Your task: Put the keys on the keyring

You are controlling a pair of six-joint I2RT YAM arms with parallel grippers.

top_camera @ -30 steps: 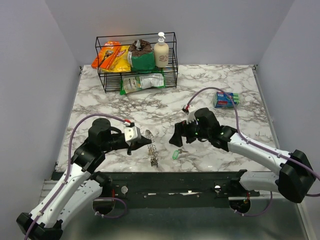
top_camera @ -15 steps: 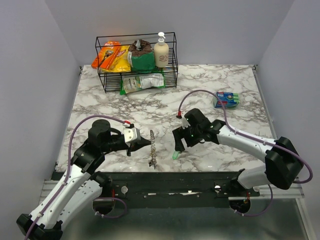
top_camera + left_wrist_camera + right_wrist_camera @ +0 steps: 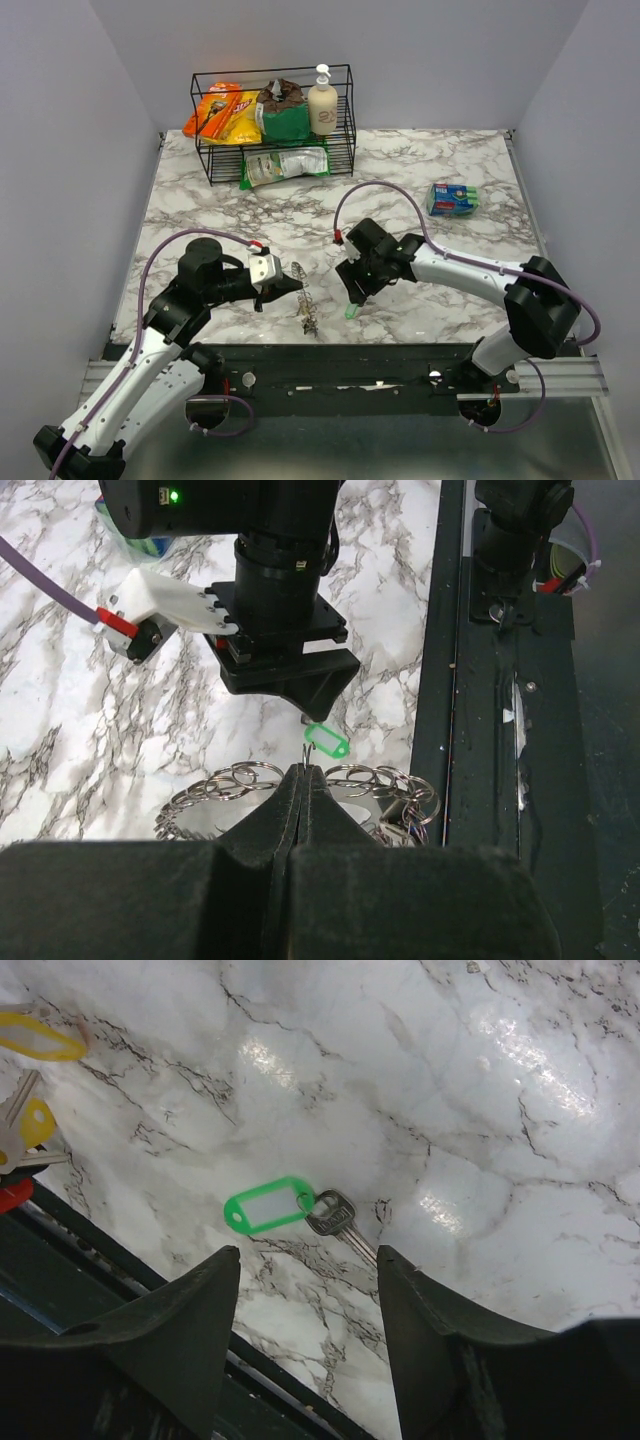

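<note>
My left jaws are clamped on the keyring [image 3: 306, 296], held upright at lower centre; some keys [image 3: 35, 1120] seem to hang on it already. My right jaws, spread apart, hover over the green-tagged key [image 3: 268, 1207], loose on the surface [image 3: 480, 1110], not yet threaded.

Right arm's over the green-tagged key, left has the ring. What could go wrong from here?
1. The green-tagged key lies flat near the table edge; the open right gripper may skid it off.
2. The left gripper pinches the keyring only at its rim; it could twist or slip.
</note>
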